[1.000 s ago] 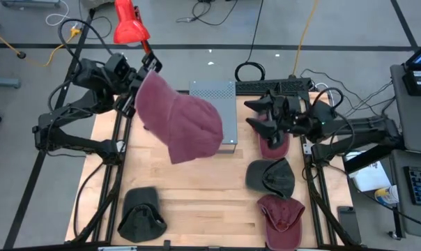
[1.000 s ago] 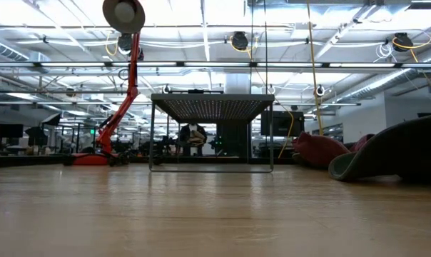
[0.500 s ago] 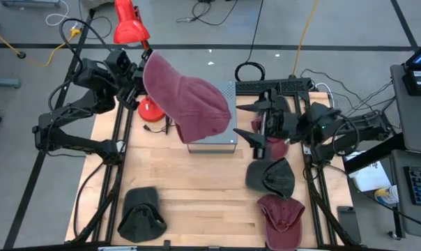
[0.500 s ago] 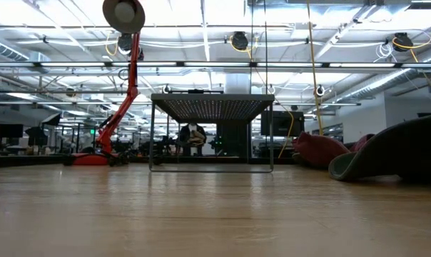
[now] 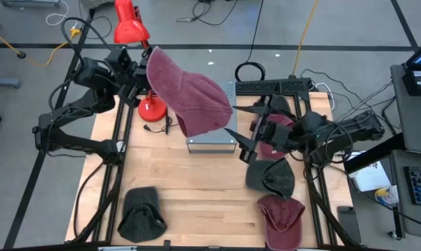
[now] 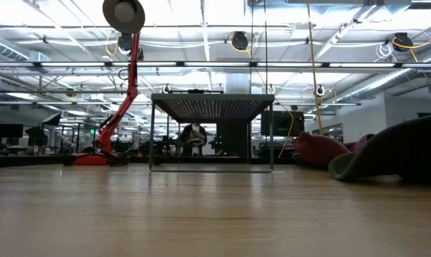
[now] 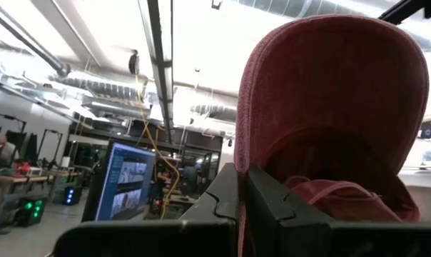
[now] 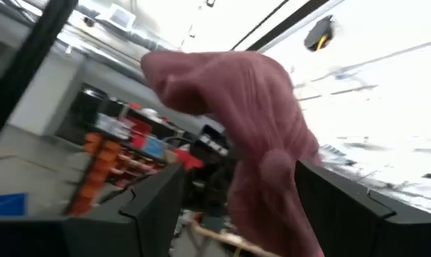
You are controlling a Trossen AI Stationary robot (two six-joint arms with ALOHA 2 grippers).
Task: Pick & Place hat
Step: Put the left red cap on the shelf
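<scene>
Left tool (image 5: 142,66) is clenched on the rim of the maroon hat (image 5: 189,97), holding it aloft over the rear of the table (image 5: 196,202), above the grey box (image 5: 212,143). The hat's long axis hangs away from the left tool toward the right arm. Right tool (image 5: 244,136) stands released, fingers spread, just beside the hat's lower free end and pointing at it. Judgement: the right tool is nearer that free end; any hand-over depends on this alignment.
</scene>
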